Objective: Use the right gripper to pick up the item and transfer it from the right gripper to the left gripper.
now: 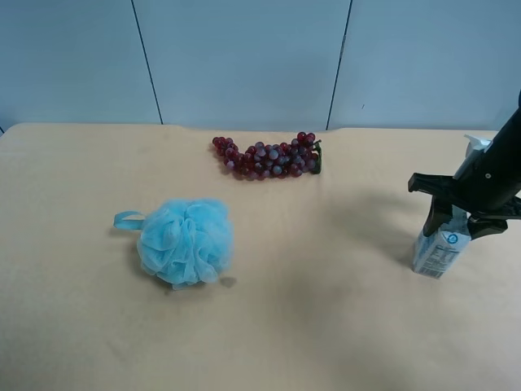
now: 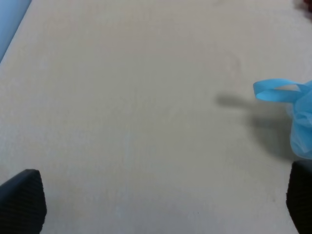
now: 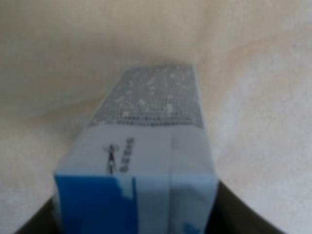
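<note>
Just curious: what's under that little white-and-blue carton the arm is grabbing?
Only the tan table; the carton stands on it. The spot beneath its base is covered, and the right pincer hides part of its top.

Tally time, one table! One carton out at three o'clock. One blue sponge down at eight o'clock, with one ribbon loop on it. One bunch of grapes up at twelve o'clock, its berries too small and crowded to count, a few dozen perhaps. One right arm, also at three o'clock.
</note>
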Action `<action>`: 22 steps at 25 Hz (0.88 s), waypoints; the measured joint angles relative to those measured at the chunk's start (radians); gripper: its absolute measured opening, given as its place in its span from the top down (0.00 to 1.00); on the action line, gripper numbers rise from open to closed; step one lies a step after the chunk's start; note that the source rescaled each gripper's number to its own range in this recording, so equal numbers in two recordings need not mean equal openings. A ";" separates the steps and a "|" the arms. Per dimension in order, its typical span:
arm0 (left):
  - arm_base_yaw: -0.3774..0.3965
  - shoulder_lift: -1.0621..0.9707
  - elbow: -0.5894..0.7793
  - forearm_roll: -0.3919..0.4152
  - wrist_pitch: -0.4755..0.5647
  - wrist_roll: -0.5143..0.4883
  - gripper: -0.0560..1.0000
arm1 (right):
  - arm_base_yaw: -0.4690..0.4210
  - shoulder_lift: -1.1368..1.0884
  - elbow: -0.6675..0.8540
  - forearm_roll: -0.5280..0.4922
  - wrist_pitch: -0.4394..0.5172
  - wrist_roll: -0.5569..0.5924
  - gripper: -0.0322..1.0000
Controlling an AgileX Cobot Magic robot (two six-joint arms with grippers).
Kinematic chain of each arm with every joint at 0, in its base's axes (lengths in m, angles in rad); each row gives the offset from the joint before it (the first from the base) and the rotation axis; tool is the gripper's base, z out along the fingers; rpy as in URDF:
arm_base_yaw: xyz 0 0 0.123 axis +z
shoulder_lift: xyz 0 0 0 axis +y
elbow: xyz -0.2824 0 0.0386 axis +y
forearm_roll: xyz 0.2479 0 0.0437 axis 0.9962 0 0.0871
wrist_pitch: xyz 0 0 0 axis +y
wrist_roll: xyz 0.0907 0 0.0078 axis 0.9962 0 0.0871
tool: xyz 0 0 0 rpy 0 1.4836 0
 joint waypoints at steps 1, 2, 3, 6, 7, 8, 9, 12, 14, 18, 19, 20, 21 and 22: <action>0.000 0.000 0.000 0.000 0.000 0.000 0.00 | 0.000 0.000 0.000 -0.001 0.000 0.003 0.96; 0.000 0.000 0.000 0.000 0.000 0.000 0.00 | 0.000 0.000 0.000 -0.001 0.000 0.003 0.96; 0.000 0.000 0.000 0.000 0.000 0.000 0.00 | 0.000 0.000 0.000 -0.001 0.000 0.004 0.96; 0.000 0.000 0.000 0.000 0.000 0.000 0.00 | 0.000 0.000 0.000 -0.002 0.000 0.004 0.96; 0.000 0.000 0.000 0.000 0.000 0.000 0.00 | 0.000 0.000 0.000 -0.002 0.000 0.004 0.96; 0.000 0.000 0.000 0.000 0.000 0.000 0.00 | 0.000 0.000 0.000 -0.002 0.000 0.004 0.96; 0.000 0.000 0.000 0.000 0.000 0.000 0.00 | 0.000 0.000 0.000 -0.002 0.000 0.004 0.96; 0.000 0.000 0.000 0.000 0.000 0.000 0.00 | 0.000 0.000 0.000 -0.002 0.000 0.004 0.96; 0.000 0.000 0.000 0.000 0.000 0.000 0.00 | 0.000 0.000 0.000 -0.002 0.002 0.003 0.96; 0.000 0.000 0.000 0.000 0.000 0.000 0.00 | 0.000 0.000 -0.002 -0.003 0.017 -0.017 0.96; 0.000 0.000 0.000 0.000 0.000 0.000 0.00 | 0.000 -0.002 -0.002 0.000 0.024 -0.025 0.96; 0.000 0.000 0.000 0.000 0.000 0.000 0.00 | 0.000 -0.006 -0.002 0.000 0.035 -0.036 0.96; 0.000 0.000 0.000 0.000 0.000 0.000 0.00 | 0.000 -0.011 -0.002 0.004 0.045 -0.044 0.96; 0.000 0.000 0.000 0.000 0.000 0.000 0.00 | 0.000 -0.022 -0.002 0.013 0.061 -0.053 0.97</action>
